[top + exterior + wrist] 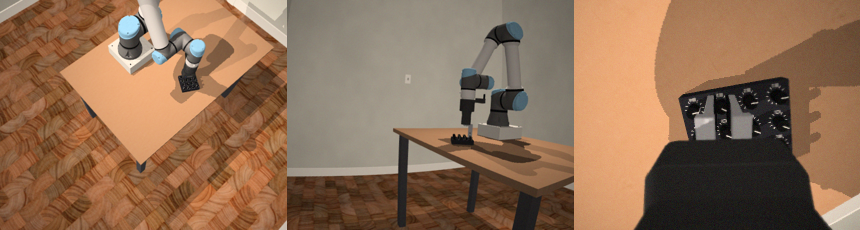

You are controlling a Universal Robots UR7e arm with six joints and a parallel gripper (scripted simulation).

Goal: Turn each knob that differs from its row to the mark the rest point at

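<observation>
Box (183, 90) (462, 142) (784, 90) black, knobs white-lined, ringed by pale marks; fingers parted astride one knob (721, 104), grip cannot tell.

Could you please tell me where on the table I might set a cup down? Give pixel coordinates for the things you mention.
The table's (117, 104) near corner stretch, between the white base block (130, 68) and the front corner, shows nothing standing. It's crowded at the knob box (183, 91), under the jaws.

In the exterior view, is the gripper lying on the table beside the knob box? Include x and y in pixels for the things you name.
No, the gripper (470, 136) (721, 106) points down at the knob box (189, 84) (462, 141) (788, 102).
</observation>
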